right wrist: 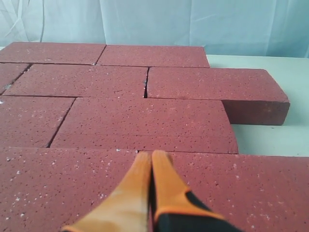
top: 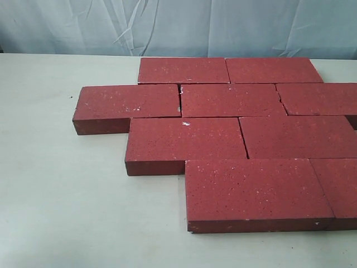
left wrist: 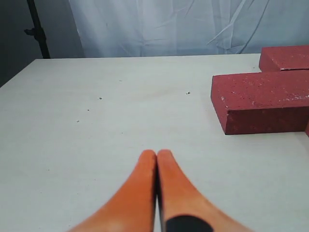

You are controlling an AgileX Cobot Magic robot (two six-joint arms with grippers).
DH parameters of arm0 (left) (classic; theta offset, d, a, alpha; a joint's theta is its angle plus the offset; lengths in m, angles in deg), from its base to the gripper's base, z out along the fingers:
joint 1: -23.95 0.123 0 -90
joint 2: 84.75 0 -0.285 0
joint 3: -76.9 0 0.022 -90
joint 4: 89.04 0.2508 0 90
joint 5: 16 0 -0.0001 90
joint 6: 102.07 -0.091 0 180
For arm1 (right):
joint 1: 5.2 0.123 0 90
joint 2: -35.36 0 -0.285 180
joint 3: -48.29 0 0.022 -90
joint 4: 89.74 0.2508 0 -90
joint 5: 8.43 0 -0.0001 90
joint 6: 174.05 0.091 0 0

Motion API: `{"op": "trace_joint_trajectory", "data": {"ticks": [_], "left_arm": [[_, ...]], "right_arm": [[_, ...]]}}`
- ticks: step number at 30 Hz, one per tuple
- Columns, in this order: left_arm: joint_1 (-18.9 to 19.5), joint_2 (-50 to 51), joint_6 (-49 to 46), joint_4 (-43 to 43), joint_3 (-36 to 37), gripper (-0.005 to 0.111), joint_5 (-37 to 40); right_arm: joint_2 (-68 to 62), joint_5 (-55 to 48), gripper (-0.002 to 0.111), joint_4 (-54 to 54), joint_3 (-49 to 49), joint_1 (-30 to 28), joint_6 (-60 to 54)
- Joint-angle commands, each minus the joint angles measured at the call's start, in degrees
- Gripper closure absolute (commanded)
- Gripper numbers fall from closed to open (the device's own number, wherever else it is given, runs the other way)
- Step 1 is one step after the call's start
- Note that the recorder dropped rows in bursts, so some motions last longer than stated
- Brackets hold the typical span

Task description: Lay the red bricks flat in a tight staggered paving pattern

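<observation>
— How far along is it?

— Near enough done, I'd say. The bricks all lie flat on the table, packed toward its right side. In the nearest row there are two side by side, and the right one runs off the edge of the exterior view. Behind them are two more, shifted left, then a row of three reaching furthest left, then two at the back by the cloth. Every joint sits offset from the joints in the row next to it.

— Tight, though?

— Mostly. A thin dark slit shows at one joint in the second row and another in the third — closing those looks like all that's left.

— And the arms?

— The left gripper has its fingers pressed together over bare table, apart from the bricks. The right gripper is pinched closed as well, holding nothing, low over the paving.

— Any brand or lettering?

— None I can see — just white speckles and chipped corners.
</observation>
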State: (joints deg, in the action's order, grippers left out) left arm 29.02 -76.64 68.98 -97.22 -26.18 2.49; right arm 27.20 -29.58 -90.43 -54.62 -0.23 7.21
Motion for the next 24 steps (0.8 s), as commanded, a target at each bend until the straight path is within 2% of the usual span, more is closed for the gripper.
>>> {"op": "trace_joint_trajectory", "data": {"ticks": [1, 9, 24], "left_arm": [[0.07, -0.33, 1.65, -0.23, 0.29, 0.107, -0.92], [0.07, -0.33, 10.04, 4.02, 0.29, 0.107, -0.92], [0.07, -0.33, 10.28, 5.33, 0.29, 0.107, -0.92]], "right_arm": [[0.37, 0.71, 0.109, 0.18, 0.12, -0.27, -0.18], [0.37, 0.71, 0.109, 0.18, 0.12, -0.27, -0.18], [0.37, 0.71, 0.109, 0.18, 0.12, -0.27, -0.18]]}}
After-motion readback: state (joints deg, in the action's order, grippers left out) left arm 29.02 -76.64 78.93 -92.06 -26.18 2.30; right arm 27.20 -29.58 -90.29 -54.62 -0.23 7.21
